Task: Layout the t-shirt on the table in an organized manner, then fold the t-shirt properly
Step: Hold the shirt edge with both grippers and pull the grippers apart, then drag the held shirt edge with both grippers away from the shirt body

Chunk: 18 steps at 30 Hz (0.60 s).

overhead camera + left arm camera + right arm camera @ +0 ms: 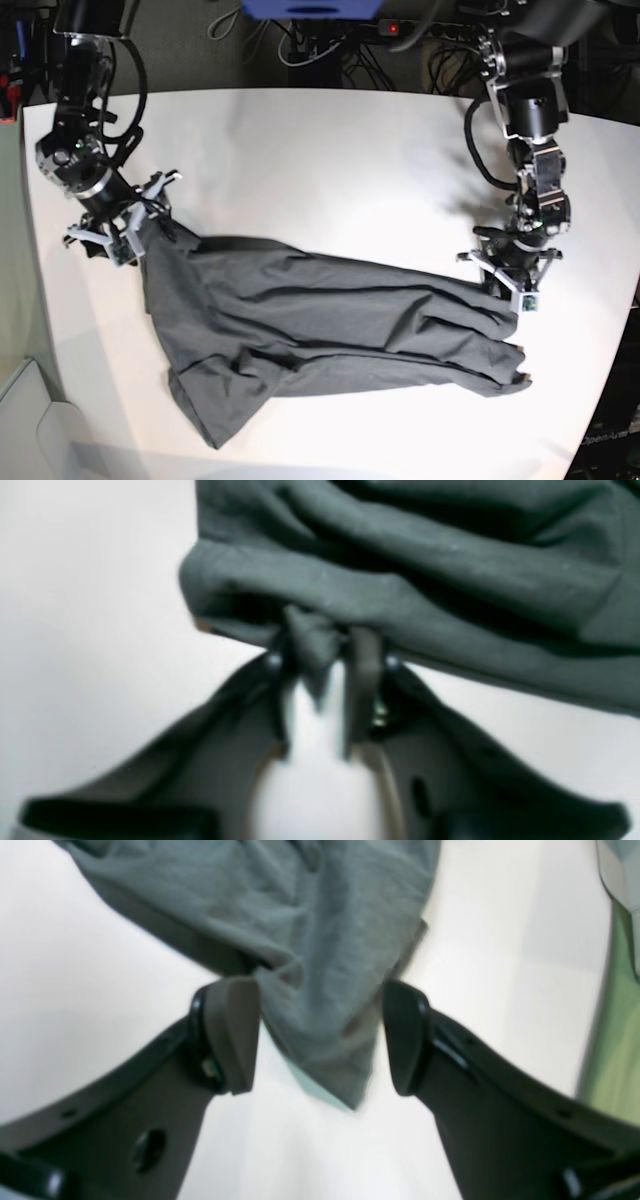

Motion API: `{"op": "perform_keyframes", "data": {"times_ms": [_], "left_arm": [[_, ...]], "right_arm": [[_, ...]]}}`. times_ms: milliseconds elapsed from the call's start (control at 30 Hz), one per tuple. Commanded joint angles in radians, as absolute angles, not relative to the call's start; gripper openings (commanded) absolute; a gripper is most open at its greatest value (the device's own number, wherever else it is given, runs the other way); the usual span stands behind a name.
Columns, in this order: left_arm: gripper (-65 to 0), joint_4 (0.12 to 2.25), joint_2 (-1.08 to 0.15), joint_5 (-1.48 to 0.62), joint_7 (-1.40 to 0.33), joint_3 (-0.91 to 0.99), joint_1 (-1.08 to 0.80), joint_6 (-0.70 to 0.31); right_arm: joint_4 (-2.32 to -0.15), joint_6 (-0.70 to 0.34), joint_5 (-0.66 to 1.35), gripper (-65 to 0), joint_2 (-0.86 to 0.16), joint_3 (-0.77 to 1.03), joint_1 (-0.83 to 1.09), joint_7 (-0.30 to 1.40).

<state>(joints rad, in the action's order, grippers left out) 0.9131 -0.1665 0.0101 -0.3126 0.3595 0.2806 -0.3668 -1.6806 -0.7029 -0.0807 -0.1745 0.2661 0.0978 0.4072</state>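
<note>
Base view: high above, facing down on the whole surface [320, 140]. Wrist views: very near, along each tool toward the shirt [320, 330], shared with base.

Black cables [330, 45] lie tangled on the dark floor [190, 40] beyond.

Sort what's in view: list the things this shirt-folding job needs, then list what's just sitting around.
Part of the job:
- t-shirt, stretched and wrinkled across the table
- table
- left gripper, pinching a bunched fold of the shirt
- right gripper, jaws apart around a shirt corner

Just lying about:
- cables on the floor beyond the table
</note>
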Motion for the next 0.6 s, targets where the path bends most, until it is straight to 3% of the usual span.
{"op": "perform_keyframes", "data": {"times_ms": [0, 67, 300, 567], "left_arm": [[-58.7, 0.921, -0.174, 0.007, -0.321, 0.361, 0.3, -0.372], [-65.0, 0.928, -0.174, 0.007, -0.326, 0.361, 0.298, -0.367], [-64.6, 1.095, -0.173, 0.007, -0.384, 0.361, 0.237, -0.367], [-64.6, 1.365, -0.174, 0.007, -0.538, 0.363, 0.159, -0.372]], "right_arm": [[-1.702, -0.698, -0.07, -25.8, -0.185, 0.289, 0.085, 0.387], [-1.702, -0.698, -0.07, -25.8, -0.183, 0.306, 0.085, 0.387], [-1.735, -0.698, -0.076, -25.6, -0.116, 0.392, 0.091, 0.387], [-1.718, -0.698, -0.076, -25.4, -0.107, 0.386, 0.14, 0.387]]}}
